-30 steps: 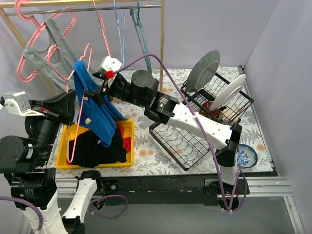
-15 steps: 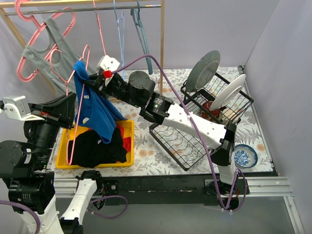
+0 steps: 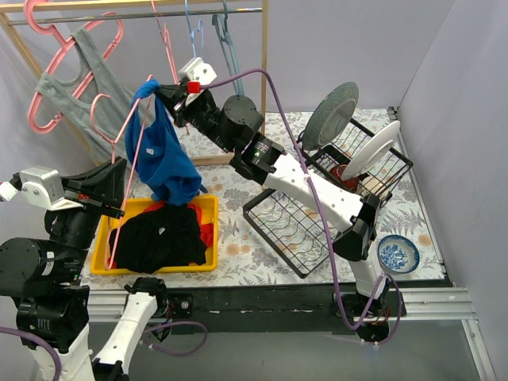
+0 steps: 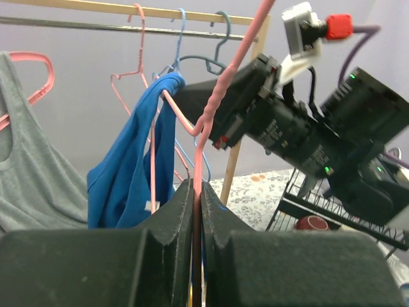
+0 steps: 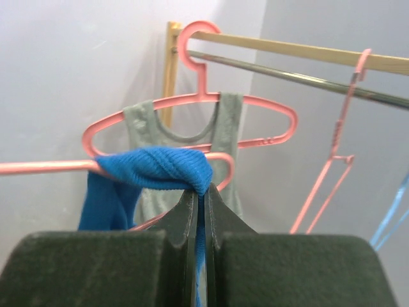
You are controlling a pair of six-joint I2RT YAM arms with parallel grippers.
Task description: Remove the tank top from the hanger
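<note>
We pinch the tank top [image 3: 167, 163], likely limp and light, by its strap [image 5: 160, 167] with the right gripper [image 5: 199, 192], the left gripper [image 4: 197, 188] clamping the hanger [image 4: 213, 99].

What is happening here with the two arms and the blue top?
The left pincer is shut on the hanger and holds it up. The right pincer is shut on a strap of the tank top, close to the hanger's end. The top is not yet off: that strap lies over the hanger wire, and the rest hangs down near the bin.

rail [image 3: 246, 10] above, blue tank top [image 3: 164, 159], bin [image 3: 211, 238] below
</note>
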